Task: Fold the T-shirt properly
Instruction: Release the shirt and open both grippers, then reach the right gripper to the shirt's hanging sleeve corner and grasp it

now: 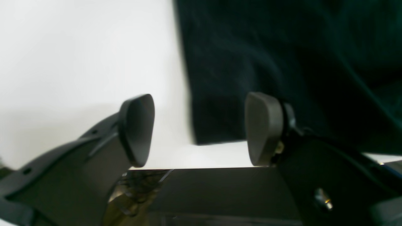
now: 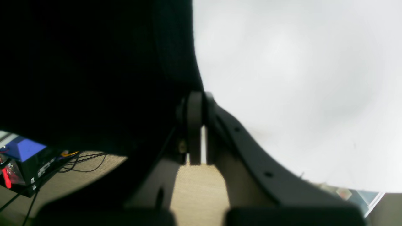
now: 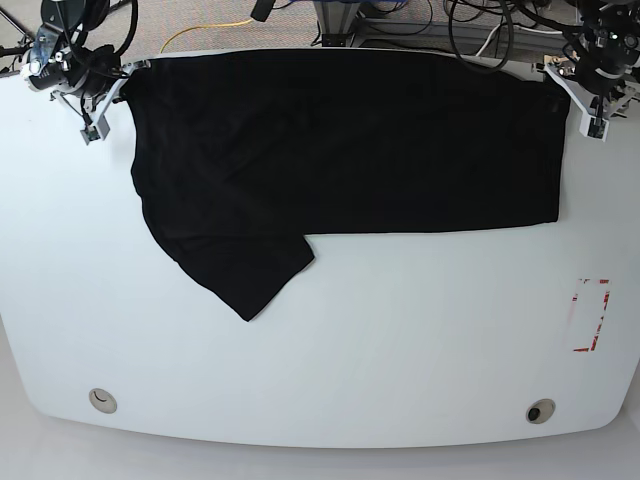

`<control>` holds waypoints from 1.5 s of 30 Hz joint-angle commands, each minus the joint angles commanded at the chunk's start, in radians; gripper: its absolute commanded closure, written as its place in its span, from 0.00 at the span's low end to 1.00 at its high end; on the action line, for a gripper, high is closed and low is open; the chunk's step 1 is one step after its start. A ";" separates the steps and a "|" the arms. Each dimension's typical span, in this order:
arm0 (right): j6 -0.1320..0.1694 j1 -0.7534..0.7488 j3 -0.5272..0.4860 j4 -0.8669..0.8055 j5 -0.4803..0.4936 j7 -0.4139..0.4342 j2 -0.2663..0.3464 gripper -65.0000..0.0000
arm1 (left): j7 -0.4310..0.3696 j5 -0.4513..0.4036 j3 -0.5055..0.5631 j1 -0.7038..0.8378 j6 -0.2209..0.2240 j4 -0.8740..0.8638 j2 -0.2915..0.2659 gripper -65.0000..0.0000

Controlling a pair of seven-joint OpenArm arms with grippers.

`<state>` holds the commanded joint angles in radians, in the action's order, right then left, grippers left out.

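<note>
The black T-shirt [image 3: 340,150] is lying along the tabletop's [image 3: 400,350] far edge, its far-right corner between the left fingers [image 1: 201,131], spread wide, while the right fingers [image 2: 204,110] are closing on its opposite corner, apparently gripping cloth.

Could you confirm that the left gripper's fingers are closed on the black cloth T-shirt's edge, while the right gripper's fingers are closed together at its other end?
Not quite: the left gripper stands open, its grey rounded fingertips well apart, as the left wrist view shows. The right gripper's fingers are indeed closed together at the other end of the black cloth T-shirt.
</note>
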<state>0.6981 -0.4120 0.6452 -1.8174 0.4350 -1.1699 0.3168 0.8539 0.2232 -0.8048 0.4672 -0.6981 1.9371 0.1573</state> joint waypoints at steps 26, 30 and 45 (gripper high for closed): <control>0.000 0.127 0.000 -0.100 -0.006 -0.011 0.005 0.48 | 0.221 -0.103 -0.121 -0.284 0.000 0.017 0.041 0.39; 0.000 0.126 0.002 -0.100 -0.003 -0.031 0.020 0.49 | 0.221 -0.103 -0.121 -0.285 0.000 0.017 0.041 0.39; 0.000 0.483 -0.008 0.215 -0.006 -0.032 -0.008 0.49 | 0.218 -0.103 0.006 -0.319 0.000 -0.023 0.041 0.39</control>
<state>0.6981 0.0713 0.6375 -1.6026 0.4289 -1.2022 0.3092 1.0717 0.1204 -0.7986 0.1481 -0.6981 1.9141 0.1987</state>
